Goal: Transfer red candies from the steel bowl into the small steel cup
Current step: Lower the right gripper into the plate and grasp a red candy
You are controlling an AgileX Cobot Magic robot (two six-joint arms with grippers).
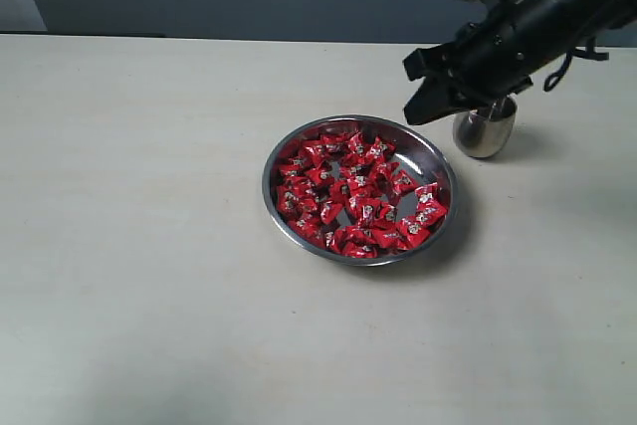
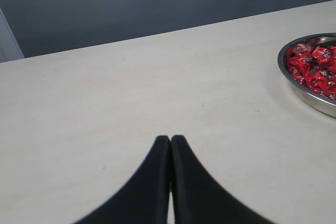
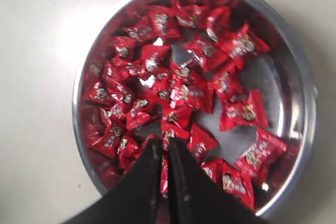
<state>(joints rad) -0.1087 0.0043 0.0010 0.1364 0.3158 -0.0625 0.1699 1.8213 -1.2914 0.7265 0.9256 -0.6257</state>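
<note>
While it hangs closed and empty, the right claw (image 3: 165,148) overlaps the steel bowl (image 1: 267,184)'s rim.

Wide, shallow steel bowl (image 1: 269,186): round, shiny, flat-bottomed, low-rimmed, upright near the centre of the exterior view. Inside it, scattered in a loose, overlapping layer over most of the floor, many red candies (image 1: 350,196) in glossy wrappers with small white marks and twisted ends; bare steel visible toward the right-hand side. Just beyond the far right rim, close but apart, small steel cup (image 1: 485,134): rounded, egg-like sides, no handle, upright, mouth partly hidden, contents not discernible.
</note>
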